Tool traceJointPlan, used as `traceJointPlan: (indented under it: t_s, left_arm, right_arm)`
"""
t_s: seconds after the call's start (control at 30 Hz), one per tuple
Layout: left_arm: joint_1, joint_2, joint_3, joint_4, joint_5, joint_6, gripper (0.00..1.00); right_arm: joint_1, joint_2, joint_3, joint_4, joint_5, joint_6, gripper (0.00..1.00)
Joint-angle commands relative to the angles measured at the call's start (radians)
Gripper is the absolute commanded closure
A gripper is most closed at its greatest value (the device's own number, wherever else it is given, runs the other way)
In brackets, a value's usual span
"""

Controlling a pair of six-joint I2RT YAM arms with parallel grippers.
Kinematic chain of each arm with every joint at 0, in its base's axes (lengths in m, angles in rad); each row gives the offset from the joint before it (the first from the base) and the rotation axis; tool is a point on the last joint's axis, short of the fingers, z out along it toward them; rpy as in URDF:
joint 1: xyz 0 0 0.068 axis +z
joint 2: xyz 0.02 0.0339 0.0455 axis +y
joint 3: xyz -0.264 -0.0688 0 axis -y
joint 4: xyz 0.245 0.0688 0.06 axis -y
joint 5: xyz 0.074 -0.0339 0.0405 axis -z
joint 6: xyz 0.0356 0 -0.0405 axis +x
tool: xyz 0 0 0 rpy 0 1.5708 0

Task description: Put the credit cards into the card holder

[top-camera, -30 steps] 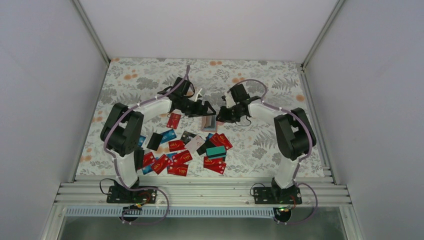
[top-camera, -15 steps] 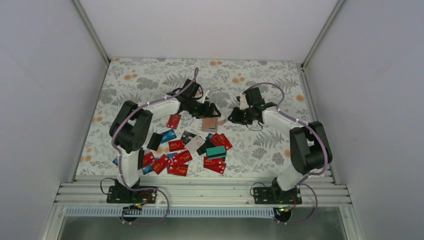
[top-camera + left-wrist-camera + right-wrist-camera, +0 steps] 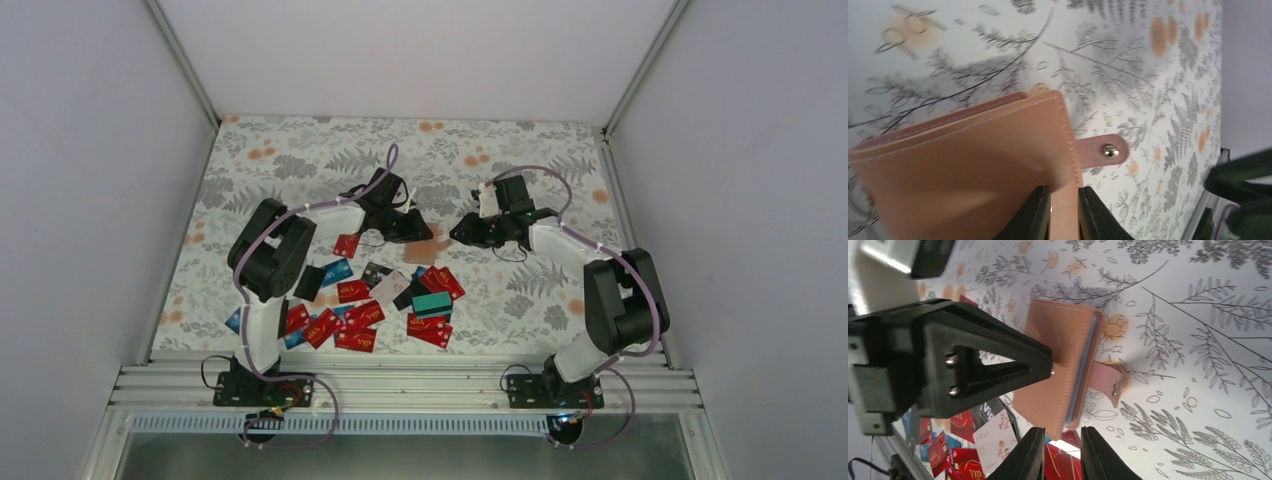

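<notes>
1. Pressed by the left claw point(image 3: 1064, 192) on one tan cover of the card holder point(image 3: 963, 165), at the bottom centre of the left wrist view. Held down on that single flap, probably to keep the holder shut.
2. From above, sits mid-frame between the two claws, just above the spread of cards.
3. In the right wrist view, looks closed or nearly so, with blue-grey lining along the right edge. Left unlatched, with the strap point(image 3: 1105, 377) and its snap hanging free at right.
4. Right claw point(image 3: 1061, 434) at the bottom centre of its own view, fingers a narrow gap apart just under the holder's lower corner. Cannot tell whether anything is pinched. Likely placed there to take the strap and fasten it.
5. Credit cards point(image 3: 355, 315) scattered flat across the lower centre of the overhead view, mostly red, none lifted. Still to be loaded, judging by the pile.
</notes>
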Motion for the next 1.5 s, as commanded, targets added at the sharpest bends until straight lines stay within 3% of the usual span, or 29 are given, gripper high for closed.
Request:
traceJointPlan:
  t_s: [0.0, 0.17, 0.5, 0.9, 1.1, 1.47]
  left_arm:
    - [-0.009, 0.000, 0.026, -0.076, -0.094, 0.022, 0.86]
    - [-0.013, -0.002, 0.062, -0.210, -0.199, 0.082, 0.94]
    - [-0.037, 0.028, 0.068, -0.214, -0.180, 0.123, 0.94]
    - [-0.042, 0.054, 0.072, -0.221, -0.197, 0.129, 0.95]
    - [-0.043, 0.058, 0.073, -0.221, -0.197, 0.133, 0.95]
    - [-0.042, 0.053, 0.067, -0.215, -0.194, 0.124, 0.95]
  right_arm:
    - [-0.006, 0.019, -0.004, 0.043, -0.075, -0.017, 0.78]
    - [-0.007, 0.037, 0.009, 0.043, -0.049, -0.006, 0.78]
    - [-0.008, 0.114, 0.058, -0.029, 0.110, -0.046, 0.78]
    - [-0.009, 0.202, 0.103, -0.029, 0.058, -0.056, 0.82]
    - [-0.008, 0.208, 0.108, -0.031, 0.052, -0.053, 0.95]
    - [0.008, 0.205, 0.133, -0.044, 0.003, -0.054, 0.96]
